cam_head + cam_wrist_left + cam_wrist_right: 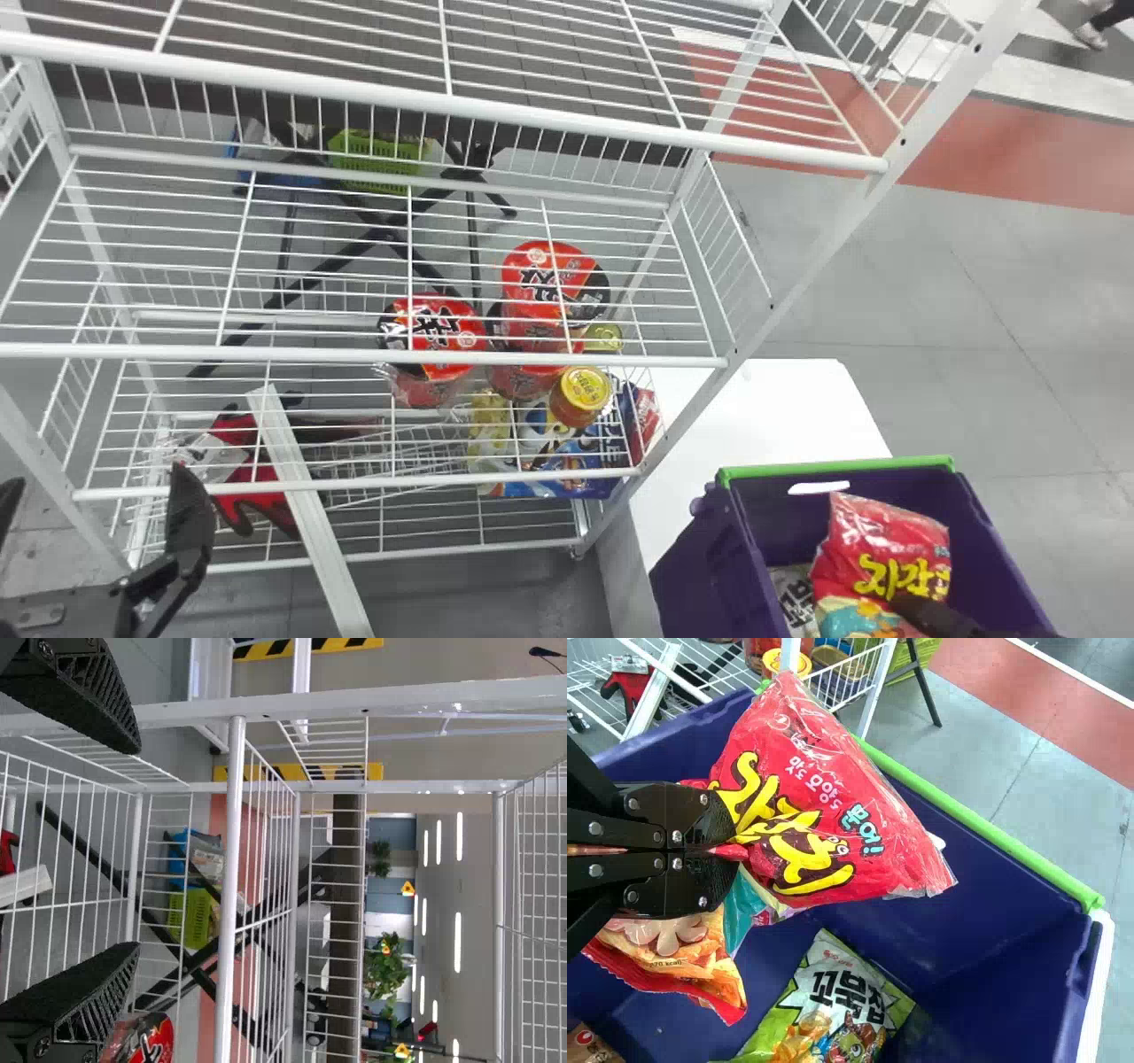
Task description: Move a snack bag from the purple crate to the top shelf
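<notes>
Where the right tool [912, 608] pinches it, the glossy snack bag [842, 806] puckers; the left tool [97, 480] stands spread.

The left gripper [97, 478] has matte black, wedge-shaped fingers [84, 992] with slanting lattice slots; the right gripper [926, 611] has glossy black, rounded plates [707, 815] and round silver screws [677, 836].

Left gripper [97, 478]: one, black, well apart from the purple crate [846, 462], on its left side. Two fingers [84, 997], ribbed along their flanks, spread wide with a gap between.

Right gripper [935, 613]: one, black, poised over the open top of the purple crate. Two broad fingers [700, 811], fitted with pale round screws, lying side by side, closed on the gathered film of a red snack bag [833, 815].
</notes>
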Action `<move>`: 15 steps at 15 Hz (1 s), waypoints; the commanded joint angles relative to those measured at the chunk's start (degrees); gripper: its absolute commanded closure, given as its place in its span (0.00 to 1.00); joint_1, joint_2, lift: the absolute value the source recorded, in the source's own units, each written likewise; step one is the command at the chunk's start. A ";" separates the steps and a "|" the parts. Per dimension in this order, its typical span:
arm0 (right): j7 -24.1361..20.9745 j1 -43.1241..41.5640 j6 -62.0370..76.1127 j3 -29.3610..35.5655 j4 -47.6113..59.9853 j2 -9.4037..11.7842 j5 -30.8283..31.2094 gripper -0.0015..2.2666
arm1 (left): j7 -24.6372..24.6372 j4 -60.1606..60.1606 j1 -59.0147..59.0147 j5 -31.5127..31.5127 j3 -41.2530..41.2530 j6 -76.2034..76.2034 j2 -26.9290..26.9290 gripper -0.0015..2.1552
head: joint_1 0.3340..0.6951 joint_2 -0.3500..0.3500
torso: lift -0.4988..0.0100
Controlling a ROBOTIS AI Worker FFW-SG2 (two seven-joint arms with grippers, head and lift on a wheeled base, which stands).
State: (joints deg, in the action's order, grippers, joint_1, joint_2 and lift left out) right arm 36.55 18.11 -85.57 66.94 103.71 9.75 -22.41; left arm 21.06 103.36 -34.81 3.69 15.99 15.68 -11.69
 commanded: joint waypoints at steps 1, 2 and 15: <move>0.01 0.35 -0.18 0.91 -0.09 -0.09 -1.06 0.98 | 0.03 0.00 -0.08 0.00 0.27 0.00 0.00 0.00 | 1.00 0.00 | 0.36; 0.01 0.52 0.00 0.91 -0.09 -0.17 -1.32 0.98 | 0.03 0.09 -0.17 0.00 0.36 0.00 0.00 0.00 | 1.00 0.00 | 0.37; 1.24 3.69 0.00 3.37 0.79 -1.49 -5.45 0.98 | 0.03 1.23 -1.05 -0.17 0.44 0.88 -0.44 0.00 | 1.00 0.00 | 0.47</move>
State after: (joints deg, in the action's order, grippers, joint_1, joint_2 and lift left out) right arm 37.80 21.54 -85.57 70.20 104.47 8.37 -27.50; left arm 21.09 104.57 -35.67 3.51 16.44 16.43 -12.05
